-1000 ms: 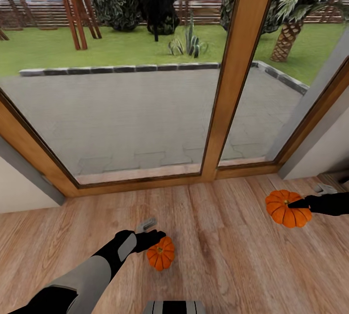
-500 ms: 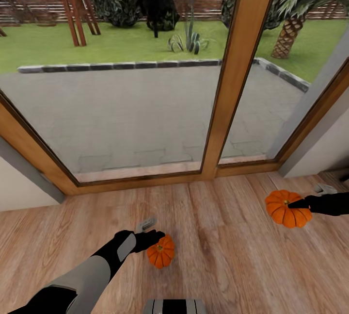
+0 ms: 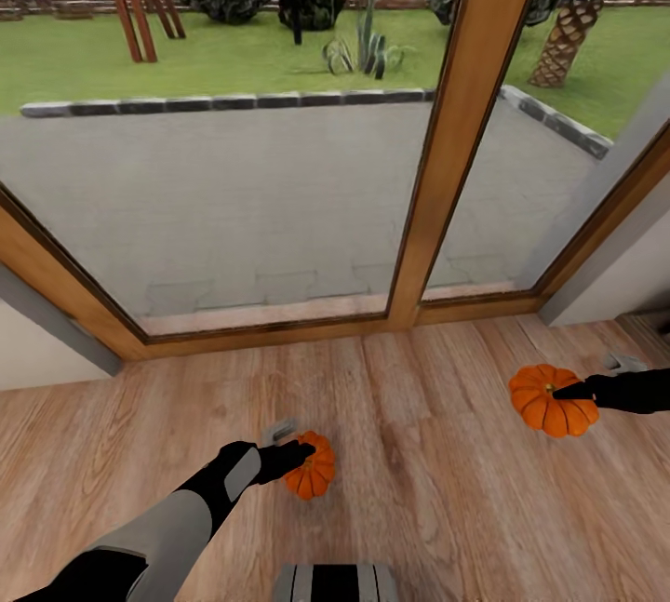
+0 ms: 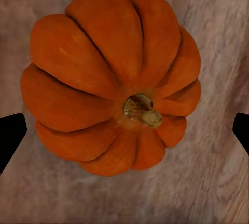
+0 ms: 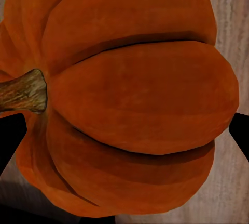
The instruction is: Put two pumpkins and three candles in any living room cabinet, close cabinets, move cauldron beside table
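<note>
Two small round orange pumpkins with deep ribs, one sitting on the pale wood-plank floor (image 3: 419, 472) of a living room and the other held up in the right gripper, are in front of a tall glass door with a warm wooden frame (image 3: 456, 137) that looks out on a paved patio and lawn. The left-hand pumpkin (image 3: 312, 467) lies close to the robot's base, its stubby brown stem (image 4: 141, 110) pointing up toward the left wrist camera; the right-hand pumpkin (image 3: 551, 400) is held by the right gripper, well apart to the right.

The left gripper (image 3: 296, 455), black-fingered, hangs over its pumpkin with fingers spread wide, the dark tips showing at either edge of the left wrist view and clear of the fruit. The right gripper (image 3: 565, 390) reaches to the top of the other pumpkin; its fingertips likewise show at the sides of the right wrist view, against the skin, and it is holding the pumpkin.

Both pumpkins look hard, light and smooth-skinned. Their rounded flanks could slip under a shallow pinch, so a hold across the widest part, fingers settling into opposite ribs, seems safest; the stem looks too small to trust.
</note>
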### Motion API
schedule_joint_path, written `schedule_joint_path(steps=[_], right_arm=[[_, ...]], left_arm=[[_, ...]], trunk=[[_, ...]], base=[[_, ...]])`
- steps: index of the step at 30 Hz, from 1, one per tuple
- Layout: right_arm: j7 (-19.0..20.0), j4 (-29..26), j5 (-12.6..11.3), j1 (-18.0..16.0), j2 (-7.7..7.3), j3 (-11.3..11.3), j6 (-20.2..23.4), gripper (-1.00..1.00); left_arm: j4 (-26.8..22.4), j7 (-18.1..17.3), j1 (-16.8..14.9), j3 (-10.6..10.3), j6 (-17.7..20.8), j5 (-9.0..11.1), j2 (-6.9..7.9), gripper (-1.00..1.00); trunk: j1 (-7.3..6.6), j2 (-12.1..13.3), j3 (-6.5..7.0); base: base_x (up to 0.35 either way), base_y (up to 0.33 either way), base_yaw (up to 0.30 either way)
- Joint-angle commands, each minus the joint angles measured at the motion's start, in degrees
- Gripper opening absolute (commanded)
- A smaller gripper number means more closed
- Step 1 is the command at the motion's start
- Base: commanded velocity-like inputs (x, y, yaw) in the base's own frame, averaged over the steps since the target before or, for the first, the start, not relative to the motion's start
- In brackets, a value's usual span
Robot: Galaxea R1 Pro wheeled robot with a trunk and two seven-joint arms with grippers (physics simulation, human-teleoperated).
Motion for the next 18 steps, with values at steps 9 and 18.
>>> schedule_joint_path(steps=[9, 18], right_arm=[[0.38, 0.01, 0.27, -0.12, -0.05, 0.17, 0.03, -1.00], [0.38, 0.00, 0.27, -0.12, -0.01, 0.17, 0.03, -1.00]], left_arm=[[-0.14, 0.04, -0.02, -0.38, 0.08, 0.40, 0.05, 1.00], [-0.15, 0.04, -0.02, -0.36, 0.03, 0.40, 0.05, 1.00]], trunk=[[0.14, -0.10, -1.38], [0.14, -0.10, -1.38]], base=[[0.000, 0.000, 0.000], [0.000, 0.000, 0.000]])
